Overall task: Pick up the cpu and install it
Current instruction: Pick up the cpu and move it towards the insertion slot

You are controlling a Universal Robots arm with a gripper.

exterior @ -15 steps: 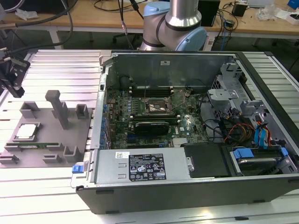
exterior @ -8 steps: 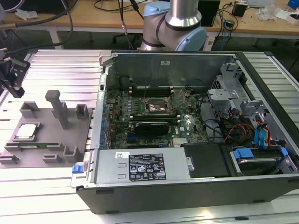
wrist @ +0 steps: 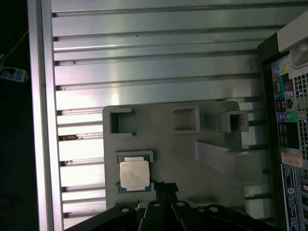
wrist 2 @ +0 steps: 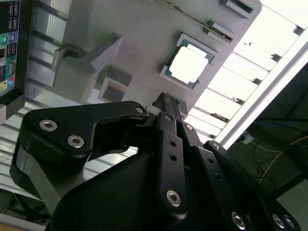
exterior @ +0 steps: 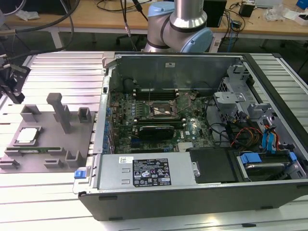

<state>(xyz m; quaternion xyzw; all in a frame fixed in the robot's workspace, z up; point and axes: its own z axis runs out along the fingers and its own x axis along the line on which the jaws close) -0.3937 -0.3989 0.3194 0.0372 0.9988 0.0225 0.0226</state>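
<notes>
The cpu (exterior: 26, 135) is a flat square chip with a shiny silver top. It lies in a shallow pocket of the grey fixture plate (exterior: 45, 122) at the exterior view's left. Both wrist views show the cpu (wrist 2: 188, 66) (wrist: 134, 174) from above. My black gripper (exterior: 14, 96) hangs above the plate's far left edge, apart from the chip. In the first wrist view the gripper (wrist: 165, 186) has its tips just beside the chip's pocket. The fingertips (wrist 2: 162, 102) lie together with nothing between them. The black socket frame (exterior: 161, 110) sits open on the motherboard inside the case.
A long green memory stick (exterior: 33, 150) lies in a slot of the plate in front of the cpu. Grey posts (exterior: 60, 111) stand up from the plate. The open computer case (exterior: 192, 197) takes the middle and right of the ribbed metal table (exterior: 62, 67).
</notes>
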